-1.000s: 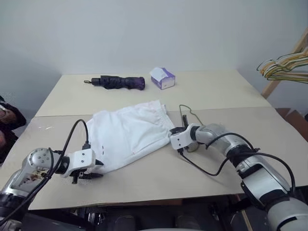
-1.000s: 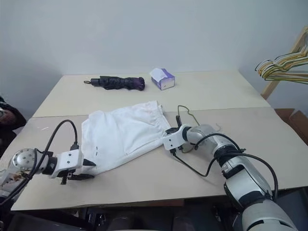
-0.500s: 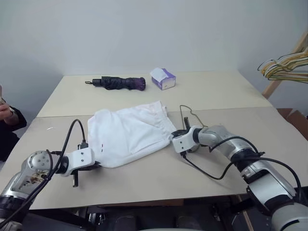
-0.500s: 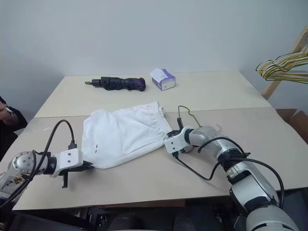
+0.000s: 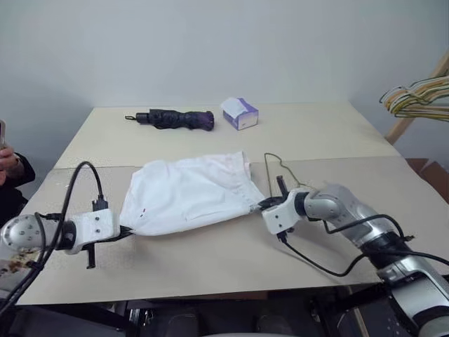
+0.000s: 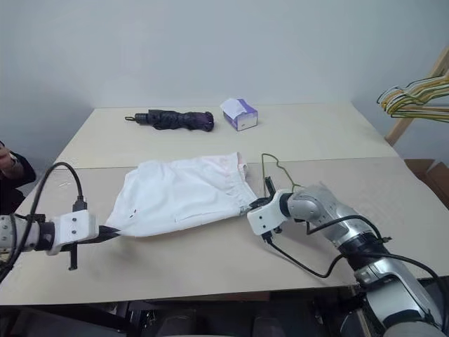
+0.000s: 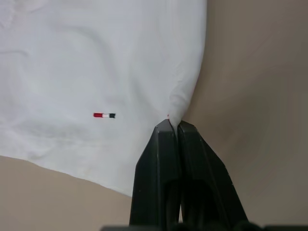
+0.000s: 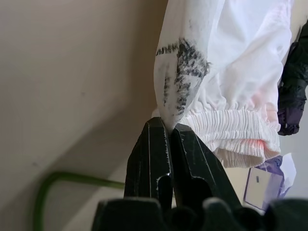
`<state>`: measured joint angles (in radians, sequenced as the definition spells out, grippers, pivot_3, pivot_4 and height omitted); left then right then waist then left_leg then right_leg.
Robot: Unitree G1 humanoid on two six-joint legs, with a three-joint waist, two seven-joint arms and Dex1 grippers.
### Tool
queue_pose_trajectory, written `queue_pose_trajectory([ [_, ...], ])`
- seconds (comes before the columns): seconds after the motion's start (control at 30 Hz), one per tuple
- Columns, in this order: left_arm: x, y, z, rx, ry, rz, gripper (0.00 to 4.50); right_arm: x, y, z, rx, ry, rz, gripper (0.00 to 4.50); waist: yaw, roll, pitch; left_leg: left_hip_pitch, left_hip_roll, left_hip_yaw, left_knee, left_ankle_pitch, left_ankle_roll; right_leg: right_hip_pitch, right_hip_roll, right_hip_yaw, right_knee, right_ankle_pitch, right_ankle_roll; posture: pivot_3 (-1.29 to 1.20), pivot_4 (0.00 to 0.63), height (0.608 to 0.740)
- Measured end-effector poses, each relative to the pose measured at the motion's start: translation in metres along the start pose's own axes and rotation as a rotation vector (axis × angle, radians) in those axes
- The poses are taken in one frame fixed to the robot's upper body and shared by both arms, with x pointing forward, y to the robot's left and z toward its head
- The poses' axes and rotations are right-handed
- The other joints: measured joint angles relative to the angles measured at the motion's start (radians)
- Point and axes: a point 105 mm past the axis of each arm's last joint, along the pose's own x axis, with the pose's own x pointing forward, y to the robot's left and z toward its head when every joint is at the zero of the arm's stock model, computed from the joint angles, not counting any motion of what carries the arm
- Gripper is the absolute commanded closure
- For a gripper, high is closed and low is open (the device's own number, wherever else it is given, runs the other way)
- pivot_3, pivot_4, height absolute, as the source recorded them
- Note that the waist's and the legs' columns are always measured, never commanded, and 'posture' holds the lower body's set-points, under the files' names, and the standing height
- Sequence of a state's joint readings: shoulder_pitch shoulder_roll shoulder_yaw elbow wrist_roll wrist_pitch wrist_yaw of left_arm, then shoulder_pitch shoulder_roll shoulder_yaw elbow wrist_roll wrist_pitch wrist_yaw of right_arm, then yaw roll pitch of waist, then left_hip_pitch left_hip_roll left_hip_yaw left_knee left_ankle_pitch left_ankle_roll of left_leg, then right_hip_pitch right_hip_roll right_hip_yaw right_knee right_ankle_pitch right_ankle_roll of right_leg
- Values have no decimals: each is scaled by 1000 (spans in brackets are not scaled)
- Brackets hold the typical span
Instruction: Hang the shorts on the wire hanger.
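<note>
On a beige table point(image 5: 316, 133) by a plain white wall, both grippers, left point(image 7: 174, 126) and right point(image 8: 169, 129), are pinched tight on the shorts point(image 5: 189, 196), and the right one half-hides the wire hanger point(image 5: 275, 167) beside them.

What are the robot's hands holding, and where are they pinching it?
Both hold the shorts. The left gripper pinches a hem corner; the right gripper pinches the edge by the waistband.

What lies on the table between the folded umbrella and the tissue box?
Nothing: in the left eye view, bare tabletop shows in the short gap between the umbrella and the tissue box at the far side of the table.
</note>
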<state>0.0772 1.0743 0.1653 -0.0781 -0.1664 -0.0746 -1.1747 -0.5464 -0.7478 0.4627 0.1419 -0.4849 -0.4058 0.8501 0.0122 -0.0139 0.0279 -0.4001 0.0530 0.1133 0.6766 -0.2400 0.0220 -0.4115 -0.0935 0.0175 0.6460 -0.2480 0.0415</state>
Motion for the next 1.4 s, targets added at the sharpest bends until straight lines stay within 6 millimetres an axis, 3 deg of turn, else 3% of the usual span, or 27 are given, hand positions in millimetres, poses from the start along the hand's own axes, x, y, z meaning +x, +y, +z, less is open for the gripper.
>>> queue_pose_trajectory([
  [0.27, -22, 7, 17, 30, 2, -26, 4483, -40, 0, 24, 14, -61, 104, 4500, -1, -1, 1, 0, 0, 0, 0, 0, 0, 0, 0, 0, 0, -1, 1, 79, 0, 740],
  [0.47, -23, 1, 16, 32, 20, -77, 4483, -53, 9, 42, 102, -146, 204, 4500, -1, -2, 1, 1, 0, 0, 0, 0, 0, 0, 0, -1, 0, -4, -4, 73, 0, 740],
  [0.6, -24, 20, 21, 76, 23, -31, 4483, -53, 4, 46, 202, -198, 200, 4500, 0, -3, 1, 1, 0, 0, 1, 0, 0, 1, 0, -1, 0, -4, -4, 62, 0, 740],
  [0.63, -20, 33, 24, 86, -1, 25, 4483, -50, -4, 44, 230, -198, 181, 4500, 2, -2, 1, 2, 0, 0, 1, 0, 0, 3, 0, -1, 0, -4, -4, 60, 0, 740],
  [0.73, -8, 67, 37, 132, -76, 186, 4483, -45, -31, 31, 281, -158, 97, 4500, 4, -3, 1, 3, 0, 0, 3, 0, 0, 5, 1, -1, 0, 1, 1, 57, 0, 740],
  [0.8, -5, 120, 58, 154, -134, 435, 4483, -38, -80, 4, 392, -60, -91, 4500, 5, -6, 3, 1, -1, -1, 4, 3, -1, 5, 1, -2, 0, 5, 2, 50, 0, 740],
  [0.83, -16, 162, 79, 149, -180, 641, 4483, -40, -125, -11, 457, -6, -273, 4500, 5, -8, 5, -3, -1, -2, 4, 6, -2, 0, 2, -2, 0, 8, 1, 47, 0, 740],
  [0.93, -70, 224, 125, 187, -255, 1041, 4483, -84, -219, -29, 439, 122, -707, 4500, 1, -10, 3, -15, -2, -2, 1, 11, -12, -13, 1, -2, 2, 11, 2, 44, 0, 740],
  [1.0, -92, 242, 144, 172, -356, 1225, 4483, -120, -256, -43, 447, 192, -993, 4500, 0, -10, 2, -15, -2, -2, -4, 7, -14, -13, 1, -4, 0, 9, 4, 32, 0, 740],
  [1.07, -96, 250, 158, 145, -464, 1333, 4483, -137, -277, -38, 395, 213, -1192, 4500, -1, -11, 1, -17, -2, -2, -9, 6, -15, -15, 0, -7, -5, 8, 4, 39, 0, 740],
  [1.17, -114, 248, 165, 161, -581, 1422, 4483, -145, -278, -27, 283, 193, -1320, 4500, -11, -11, 1, -26, -2, -1, -12, 6, -15, -25, 0, -8, -7, 8, 4, 38, 0, 740],
  [1.27, -127, 238, 168, 176, -685, 1410, 4483, -133, -256, -22, 220, 174, -1303, 4500, -29, -11, 1, -26, -3, -1, -12, 6, -15, -25, -2, -9, -7, 8, 4, 40, 0, 740],
  [1.4, -115, 216, 150, 209, -660, 1258, 4483, -119, -221, -21, 158, 193, -1226, 4500, -53, -11, 1, -24, -3, 0, -9, 8, -16, -23, -1, -9, -6, 7, 5, 45, 0, 740],
])
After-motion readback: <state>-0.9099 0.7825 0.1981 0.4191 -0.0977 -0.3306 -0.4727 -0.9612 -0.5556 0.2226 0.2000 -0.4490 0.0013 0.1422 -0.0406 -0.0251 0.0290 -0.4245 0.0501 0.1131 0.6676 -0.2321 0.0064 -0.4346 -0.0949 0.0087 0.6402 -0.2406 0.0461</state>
